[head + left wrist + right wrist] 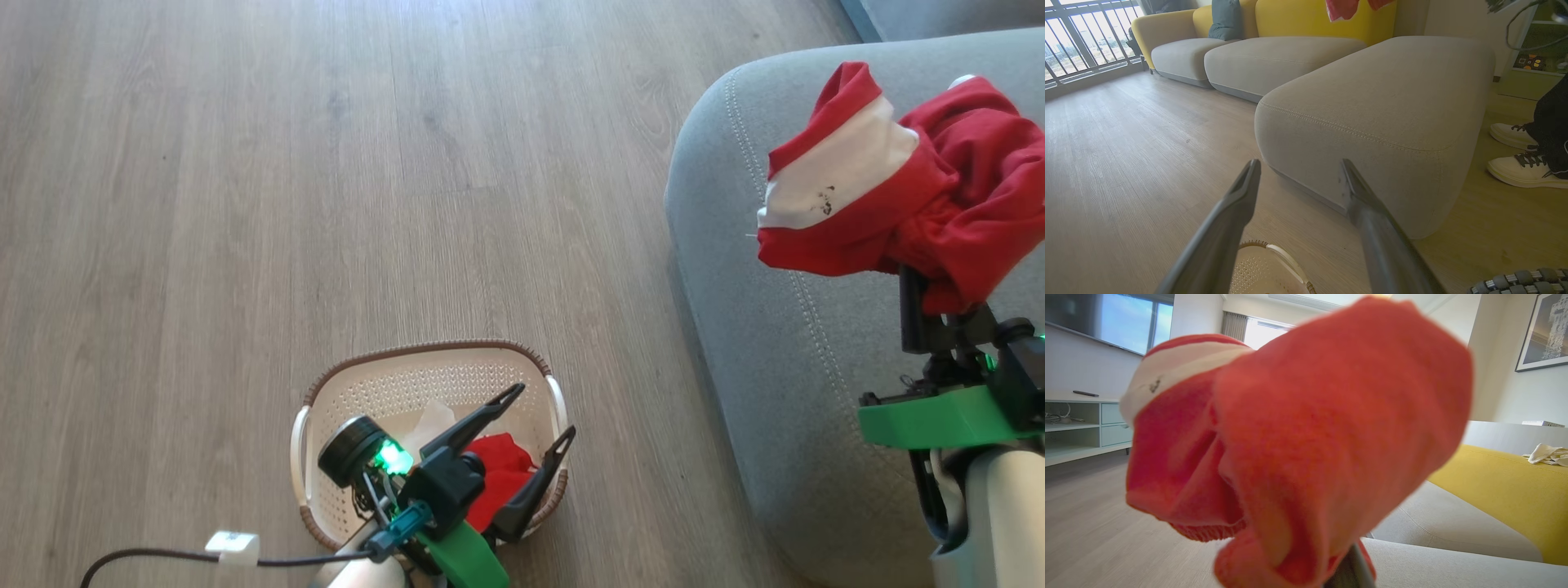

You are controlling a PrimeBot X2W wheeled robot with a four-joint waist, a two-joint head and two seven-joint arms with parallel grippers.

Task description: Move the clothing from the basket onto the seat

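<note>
By my reading the task is sitting about midway. The right gripper [943,314] is clamping a bunched red garment [939,188] and holding it in the air over the rounded front corner of the seat [775,367], so it is not yet lying on the cushion (the fingertips are buried in the cloth, so I am judging the pinch from how the bundle is hanging). What is left for this piece is lowering and releasing it.

One more red piece [498,469] is lying in the basket [424,349], crumpled against the near wall toward the right-hand handle, so at least one further trip is waiting. The left gripper [544,410] is hovering above that side of the basket with its two dark fingers spread wide and gripping nothing. The basket is standing on the wooden floor [326,204], well apart from the seat's edge.

The held garment is looking soft and knitted, bright red with a broad white band carrying a small dark mark, and it is drooping in loose folds around the fingers. The seat is showing a coarse grey weave with a double row of pale stitching running along its edge. The basket is showing as stiff cream plastic, with perforated walls and a brown braided-look rim.
</note>
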